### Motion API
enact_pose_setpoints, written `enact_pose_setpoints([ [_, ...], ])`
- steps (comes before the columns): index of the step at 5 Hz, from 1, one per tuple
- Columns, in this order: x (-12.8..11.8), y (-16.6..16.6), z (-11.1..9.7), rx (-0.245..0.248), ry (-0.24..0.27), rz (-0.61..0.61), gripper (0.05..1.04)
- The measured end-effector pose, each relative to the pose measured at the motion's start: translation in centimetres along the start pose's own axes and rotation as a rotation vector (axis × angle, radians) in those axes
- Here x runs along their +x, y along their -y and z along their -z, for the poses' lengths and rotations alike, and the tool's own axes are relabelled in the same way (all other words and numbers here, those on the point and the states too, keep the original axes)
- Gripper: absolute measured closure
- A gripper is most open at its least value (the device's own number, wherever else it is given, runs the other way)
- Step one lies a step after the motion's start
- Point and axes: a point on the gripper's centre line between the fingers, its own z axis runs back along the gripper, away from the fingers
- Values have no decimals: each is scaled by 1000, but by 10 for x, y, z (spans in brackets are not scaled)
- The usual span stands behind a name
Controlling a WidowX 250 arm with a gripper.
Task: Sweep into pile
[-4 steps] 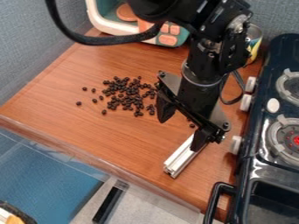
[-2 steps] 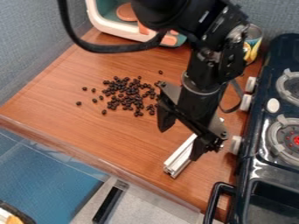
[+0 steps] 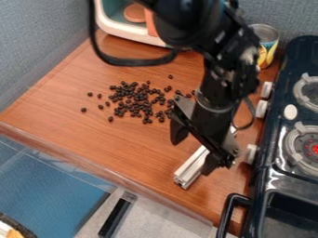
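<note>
Hovering over the pale metal bar (image 3: pixel 190 169), my hand (image 3: pixel 194 155) hangs right of centre in the camera view, pointing down at a slant. Fingers spread wide, a broad gap between them, nothing pinched there. The bar lies aslant on the wood-grain tabletop (image 3: pixel 124 148), near end towards the front edge, far end running back behind my hand; the finger nearer the stove overlaps it from this angle. Whether that finger touches it, I cannot tell. Dark beans (image 3: pixel 129 101) lie beyond and to the left of my hand, around the middle of the tabletop: one thick patch, ragged at the rim. Strays noted: a handful spaced out on the left side, one by itself at the back, several on the right reaching close to my hand. Along the right side, a black stove (image 3: pixel 264 179) with pale knobs; the bar is well short of its front handle. Back right, beside the stove, an open-topped can (image 3: pixel 268 46) with a coloured wrapper. Back left, a white-and-teal toy appliance (image 3: pixel 118 30), partly behind my arm. A black cable (image 3: pixel 127 62) loops down from the arm, in front of the toy's lower edge.
</note>
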Motion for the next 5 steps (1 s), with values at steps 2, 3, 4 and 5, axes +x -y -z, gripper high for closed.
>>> enact_pose_setpoints([
  [2,10,6,18,5,-9,-4,131],
  [3,12,7,19,3,-11,-13,425],
  [4,12,7,19,3,-11,-26,692],
  [5,11,6,19,5,-1,-25,708],
])
